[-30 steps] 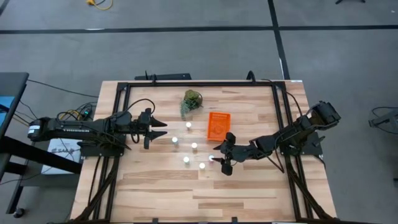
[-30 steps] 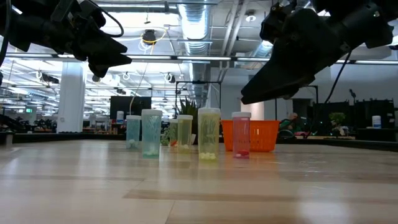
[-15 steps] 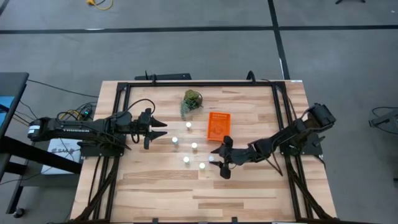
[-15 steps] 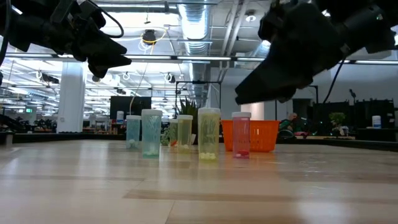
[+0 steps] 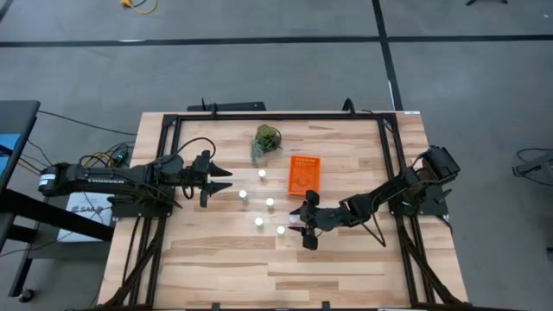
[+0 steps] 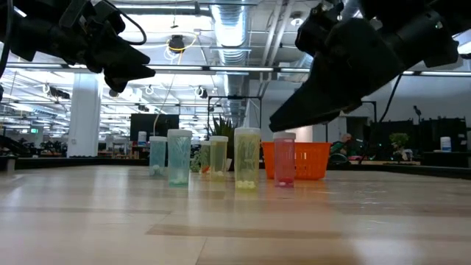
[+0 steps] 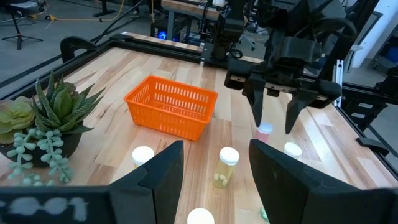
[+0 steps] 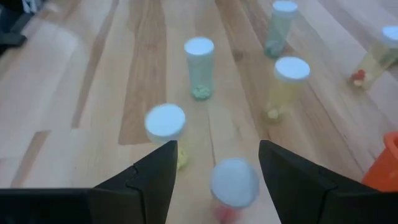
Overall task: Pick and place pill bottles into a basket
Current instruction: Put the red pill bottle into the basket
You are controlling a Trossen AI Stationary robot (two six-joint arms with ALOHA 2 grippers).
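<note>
Right tool [image 5: 302, 225] spread wide mid-table; left tool [image 5: 226, 179] parted, waiting.

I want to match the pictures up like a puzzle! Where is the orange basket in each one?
High view: the orange basket sits just right of the table's middle.
Low view: far back, right of centre, behind the bottles.
Left wrist view: left of centre.
Right wrist view: only a corner at the right edge.
Landmark: the green plant beside the basket, also seen in the low view and the left wrist view.
</note>
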